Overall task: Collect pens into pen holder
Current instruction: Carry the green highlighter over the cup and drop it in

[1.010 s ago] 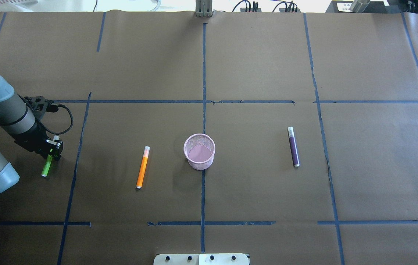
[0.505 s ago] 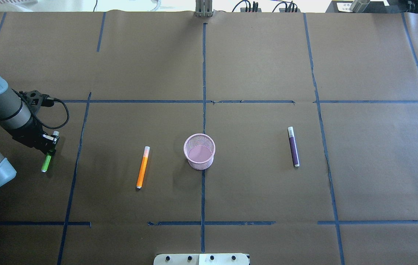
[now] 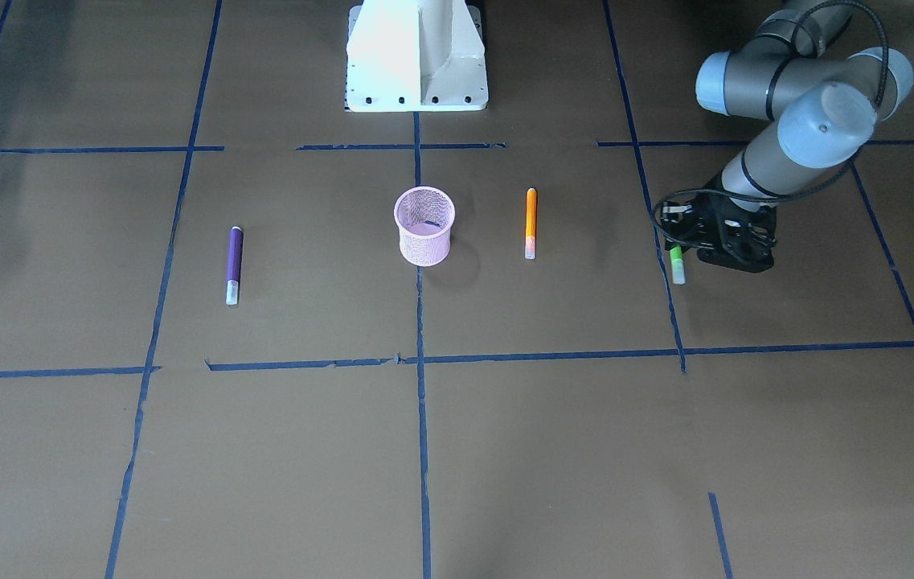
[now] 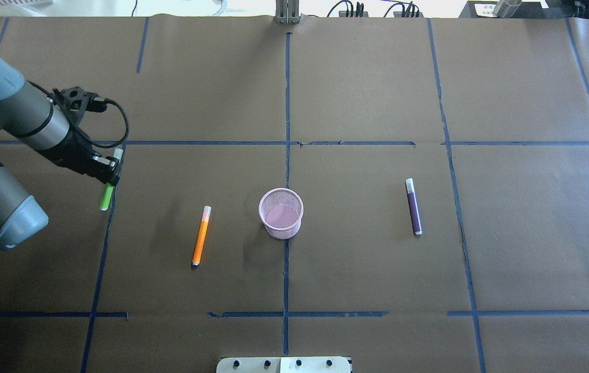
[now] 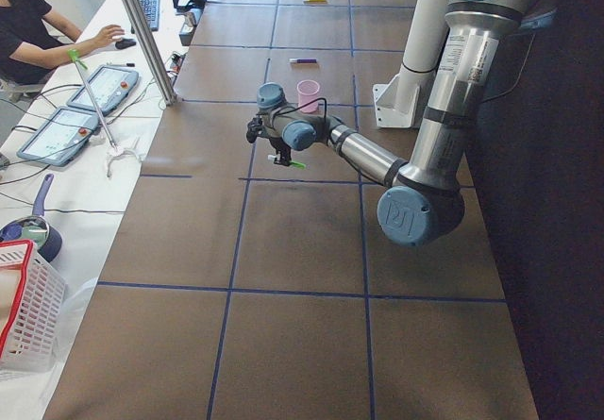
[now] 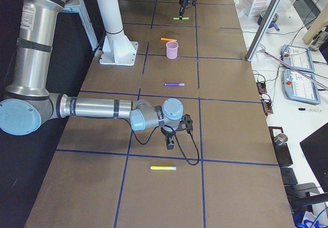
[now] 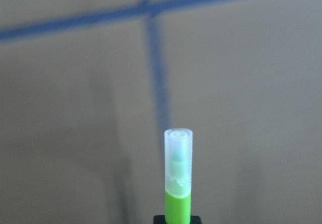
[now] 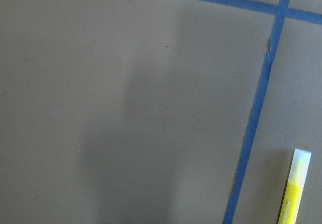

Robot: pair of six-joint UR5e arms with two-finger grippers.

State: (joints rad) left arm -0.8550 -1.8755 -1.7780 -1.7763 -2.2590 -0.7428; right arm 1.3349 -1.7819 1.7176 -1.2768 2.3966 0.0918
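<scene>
Holding the green pen [image 4: 106, 189] off the table [image 4: 356, 93] at the left, the left gripper [image 4: 110, 176] is clamped on it, well apart from the empty-looking pen holder [image 4: 281, 212] mid-table. The orange pen [image 4: 201, 235] and purple pen [image 4: 414, 206] lie flat either side of it; none is collected yet.

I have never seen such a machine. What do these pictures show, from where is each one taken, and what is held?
This is a two-armed robot at a table. One camera looks down from behind the robot, one faces it from across the table, two look from the table's ends, and one sits on each wrist. On the table lie an orange pen and a purple pen, with a pink mesh cup between them. The left end effector is shut on a green pen, held above the table; its wrist camera sees that pen close up. The right end effector appears only from the side, so its state is unclear.
</scene>
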